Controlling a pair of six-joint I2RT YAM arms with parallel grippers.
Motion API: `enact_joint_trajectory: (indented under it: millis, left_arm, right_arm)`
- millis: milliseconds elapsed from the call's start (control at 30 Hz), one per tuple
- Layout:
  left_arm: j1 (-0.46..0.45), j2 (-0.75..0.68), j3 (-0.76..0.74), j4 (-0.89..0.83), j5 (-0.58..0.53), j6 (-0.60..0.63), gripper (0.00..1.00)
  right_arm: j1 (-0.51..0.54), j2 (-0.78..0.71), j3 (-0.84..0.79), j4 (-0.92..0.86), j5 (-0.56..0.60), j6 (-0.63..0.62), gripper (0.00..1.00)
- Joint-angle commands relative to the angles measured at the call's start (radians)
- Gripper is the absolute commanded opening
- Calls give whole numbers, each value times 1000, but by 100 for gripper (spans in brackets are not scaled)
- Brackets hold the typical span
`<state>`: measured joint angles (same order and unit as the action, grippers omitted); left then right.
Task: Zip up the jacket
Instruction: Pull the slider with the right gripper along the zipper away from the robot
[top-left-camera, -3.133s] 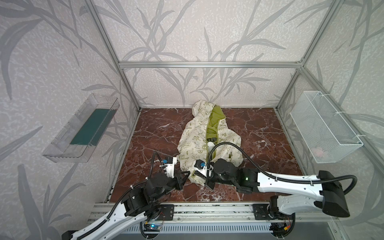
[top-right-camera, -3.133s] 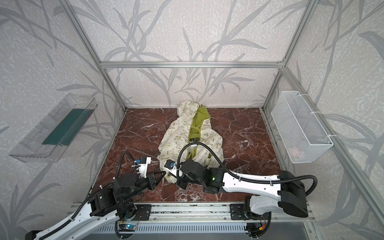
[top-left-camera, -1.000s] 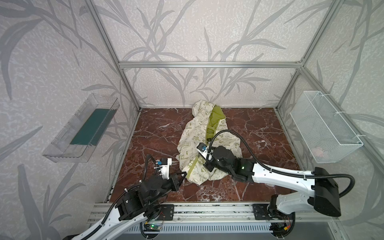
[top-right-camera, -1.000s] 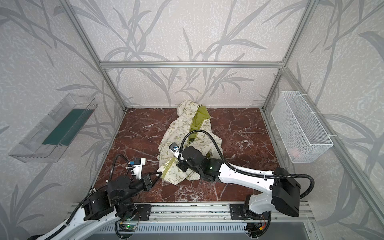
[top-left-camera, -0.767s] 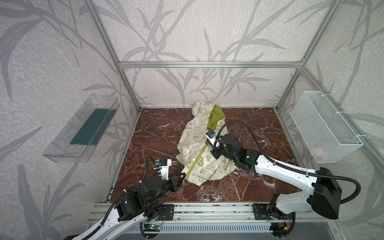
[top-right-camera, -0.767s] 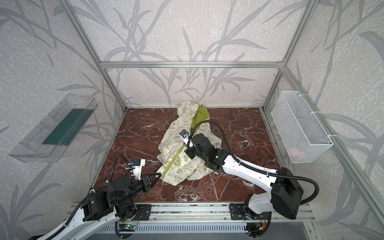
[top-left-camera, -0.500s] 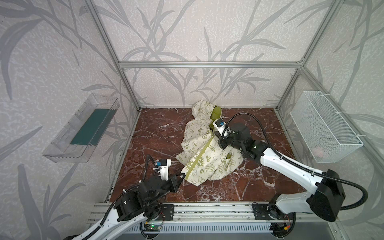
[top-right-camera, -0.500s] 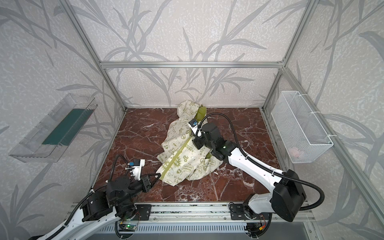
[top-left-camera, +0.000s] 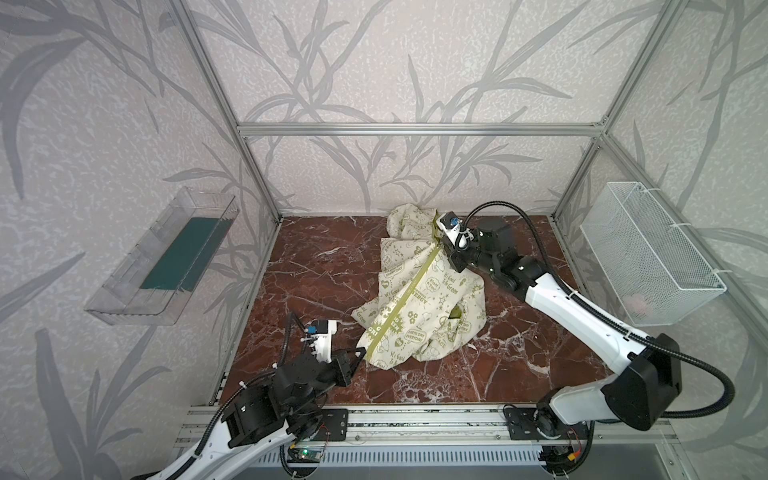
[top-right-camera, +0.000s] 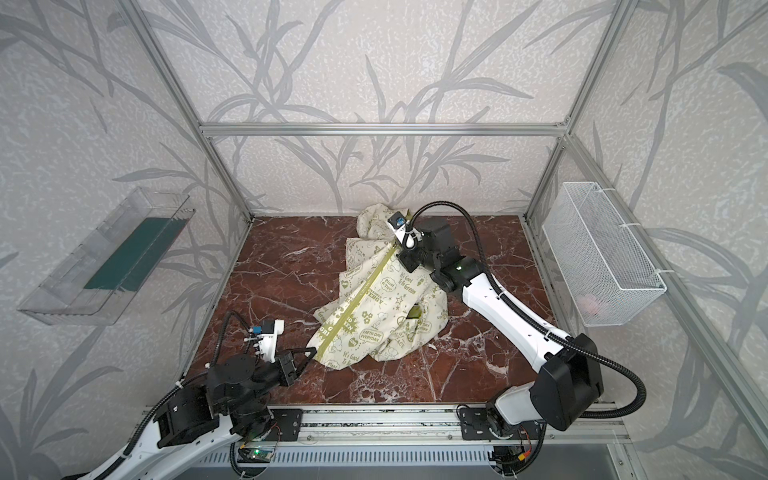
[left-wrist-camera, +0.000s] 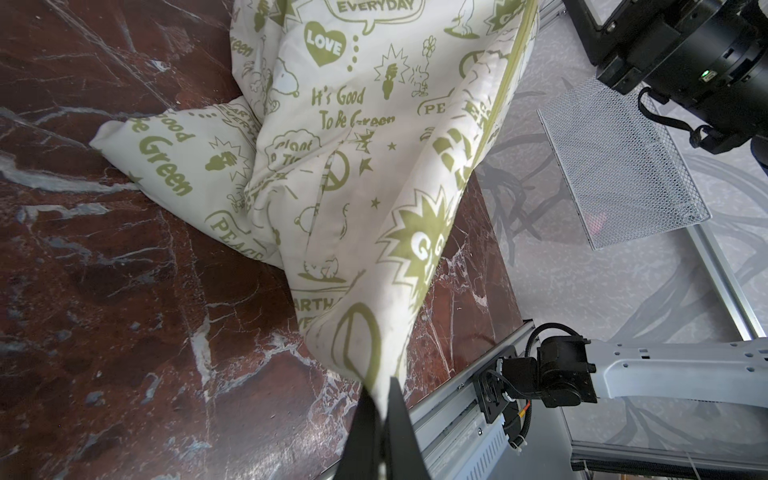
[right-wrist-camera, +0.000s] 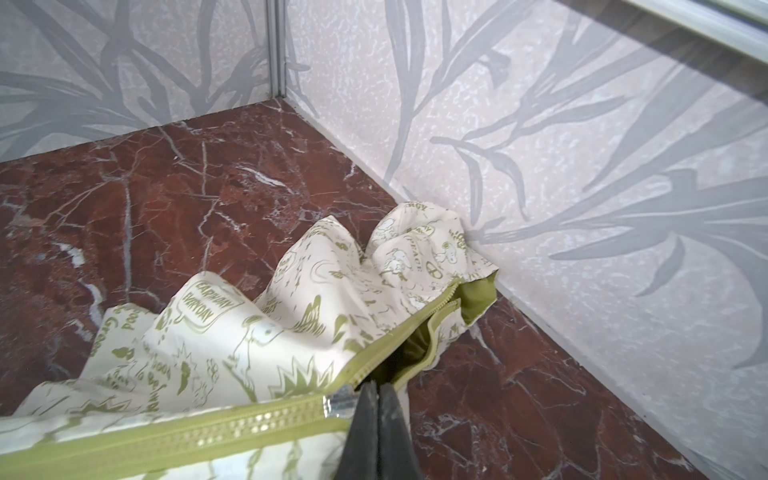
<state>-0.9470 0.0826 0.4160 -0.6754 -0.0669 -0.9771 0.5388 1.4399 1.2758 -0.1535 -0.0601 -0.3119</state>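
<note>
The jacket (top-left-camera: 419, 299) lay stretched across the marble table (top-left-camera: 316, 266), its bottom hem (left-wrist-camera: 374, 374) pinched tight in the closed left gripper (top-left-camera: 360, 352) and the zipper pull (right-wrist-camera: 336, 404) clamped in the closed right gripper (top-left-camera: 440, 246) near the collar, where a hard tug might snag the loose green lining (right-wrist-camera: 478, 295) or slip the hem

Both top views looking down steeply from high above front rail (top-left-camera: 415, 419), facing back wall (top-left-camera: 415, 174), framing whole marble floor (top-left-camera: 332, 266), sharing nearly everything. Left wrist camera sitting close behind left gripper (left-wrist-camera: 379, 390), looking along jacket (left-wrist-camera: 332, 166) toward wire basket (left-wrist-camera: 615, 158). Right wrist camera looking over right gripper (right-wrist-camera: 377, 388), close on zipper (right-wrist-camera: 249, 419), facing back corner (right-wrist-camera: 276, 95).
</note>
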Motion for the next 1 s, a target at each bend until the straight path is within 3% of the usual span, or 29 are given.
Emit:
enact_joint_trajectory:
  millis: [0, 233, 567, 967]
  left_arm:
    - [4, -2, 30, -84, -28, 4, 0]
    - [4, 25, 60, -91, -67, 27, 0]
    - [4, 118, 106, -119, -121, 50, 0]
    - [5, 68, 119, -211, -178, 35, 0]
  right_arm:
    - [-66, -1, 93, 48, 94, -70, 0]
    - [-152, -22, 186, -8, 100, -138, 0]
    - [-220, -11, 140, -90, 47, -119, 0]
    - [-320, 66, 194, -129, 49, -124, 0]
